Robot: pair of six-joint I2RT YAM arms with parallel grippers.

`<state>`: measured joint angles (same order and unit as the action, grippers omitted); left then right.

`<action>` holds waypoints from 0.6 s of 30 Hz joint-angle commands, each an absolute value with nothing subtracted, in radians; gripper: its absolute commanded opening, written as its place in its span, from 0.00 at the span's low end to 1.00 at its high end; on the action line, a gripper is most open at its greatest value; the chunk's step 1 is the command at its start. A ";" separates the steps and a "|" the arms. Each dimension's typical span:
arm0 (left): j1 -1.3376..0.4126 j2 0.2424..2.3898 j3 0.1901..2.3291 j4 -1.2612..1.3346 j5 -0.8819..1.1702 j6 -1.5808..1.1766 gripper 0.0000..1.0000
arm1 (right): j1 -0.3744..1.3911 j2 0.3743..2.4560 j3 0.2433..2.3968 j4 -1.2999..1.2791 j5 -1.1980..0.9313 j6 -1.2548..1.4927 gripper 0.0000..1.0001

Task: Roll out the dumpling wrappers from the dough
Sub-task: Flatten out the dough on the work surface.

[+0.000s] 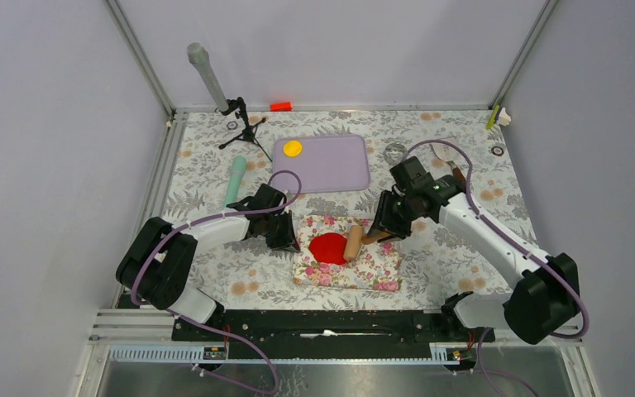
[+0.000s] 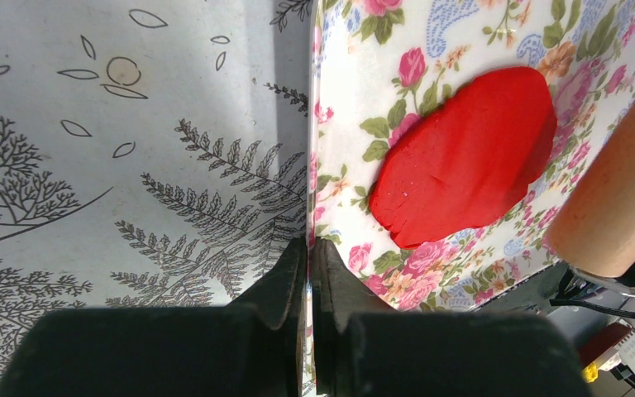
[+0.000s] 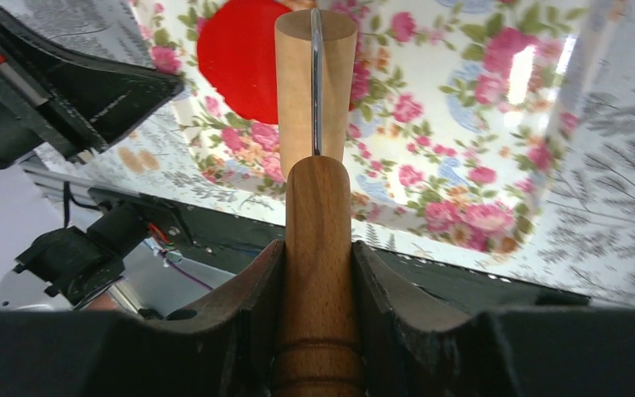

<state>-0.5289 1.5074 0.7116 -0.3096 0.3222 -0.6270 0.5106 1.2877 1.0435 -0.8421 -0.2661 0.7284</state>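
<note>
The red dough [image 1: 327, 247] lies as a flat, roughly oval sheet on a floral mat [image 1: 372, 269]; it also shows in the left wrist view [image 2: 467, 157] and the right wrist view [image 3: 236, 62]. My right gripper [image 1: 380, 234] [image 3: 318, 248] is shut on the wooden handle of a rolling pin, whose roller [image 1: 353, 241] [image 3: 314, 74] [image 2: 620, 198] hovers above the dough's right edge. My left gripper [image 1: 285, 237] [image 2: 308, 241] is shut on the mat's left edge [image 2: 314, 124]. A yellow wrapper [image 1: 293, 148] lies on a lilac tray [image 1: 335, 169]. I see no separate red disc.
A teal cylinder [image 1: 235, 179] lies left of the tray. A small tripod [image 1: 244, 124] and a grey tube [image 1: 207, 74] stand at the back left. A red-orange block [image 1: 280, 106] sits at the back edge. Walls enclose three sides.
</note>
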 commanded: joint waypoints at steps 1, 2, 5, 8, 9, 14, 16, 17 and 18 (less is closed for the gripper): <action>-0.523 1.489 0.723 -0.260 0.323 -0.639 0.00 | 0.558 1.353 1.084 -0.714 -0.351 0.783 0.00; -0.523 1.486 0.720 -0.260 0.322 -0.639 0.00 | 0.573 1.367 1.088 -0.699 -0.353 0.793 0.00; -0.523 1.479 0.715 -0.261 0.320 -0.639 0.00 | 0.589 1.387 1.066 -0.671 -0.340 0.826 0.00; -0.523 1.482 0.715 -0.258 0.325 -0.641 0.00 | 0.591 1.389 0.988 -0.611 -0.326 0.879 0.00; -0.523 1.486 0.715 -0.257 0.326 -0.642 0.00 | 0.591 1.393 0.961 -0.589 -0.328 0.902 0.00; -0.523 1.484 0.720 -0.257 0.331 -0.643 0.00 | 0.592 1.446 0.900 -0.527 -0.315 0.939 0.00; -0.523 1.482 0.721 -0.260 0.329 -0.641 0.00 | 0.592 1.471 0.900 -0.516 -0.307 0.939 0.00; -0.523 1.482 0.722 -0.261 0.329 -0.638 0.00 | 0.592 1.482 0.902 -0.512 -0.298 0.936 0.00; -0.523 1.482 0.721 -0.261 0.331 -0.638 0.00 | 0.592 1.491 0.900 -0.513 -0.285 0.930 0.00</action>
<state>-0.5289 1.5074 0.7113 -0.3065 0.3222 -0.6273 0.5854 1.4189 0.9363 -0.5041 -0.3935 0.9146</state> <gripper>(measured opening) 0.032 0.391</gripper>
